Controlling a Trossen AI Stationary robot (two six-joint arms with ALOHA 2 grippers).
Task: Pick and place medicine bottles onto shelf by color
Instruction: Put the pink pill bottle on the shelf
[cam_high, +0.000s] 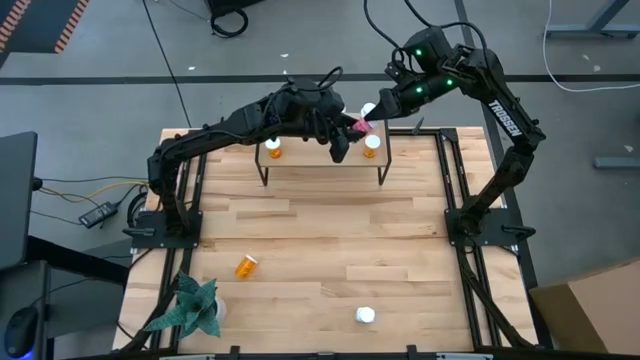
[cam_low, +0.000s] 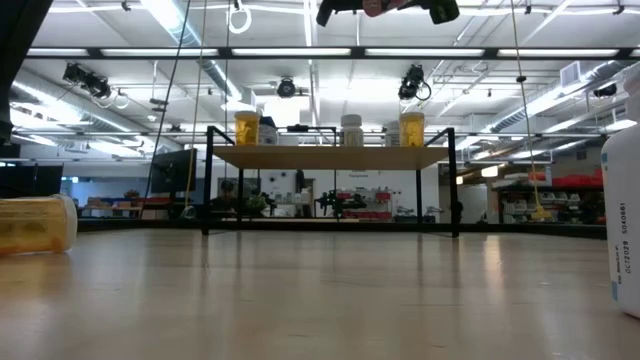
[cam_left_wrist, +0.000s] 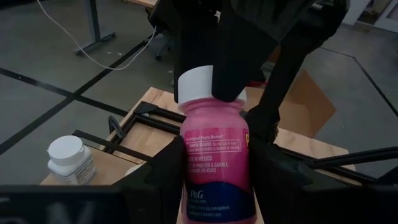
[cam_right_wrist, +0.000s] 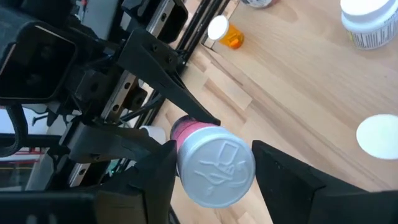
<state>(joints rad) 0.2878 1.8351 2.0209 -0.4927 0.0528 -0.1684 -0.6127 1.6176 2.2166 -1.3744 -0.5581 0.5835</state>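
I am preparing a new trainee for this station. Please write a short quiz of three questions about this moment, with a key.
1. Which claw grips the body of the pink bottle? A) the left claw B) the right claw C) neither
2. True or false: the orange bottle near the plant stands upright.
3. What body colour do the two end bottles on the shelf have?
Key: 1) A; the right claw is only at the white cap. 2) False; it lies on its side. 3) Orange.

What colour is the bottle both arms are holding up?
Pink bottle with a white cap; the left wrist view shows it best.
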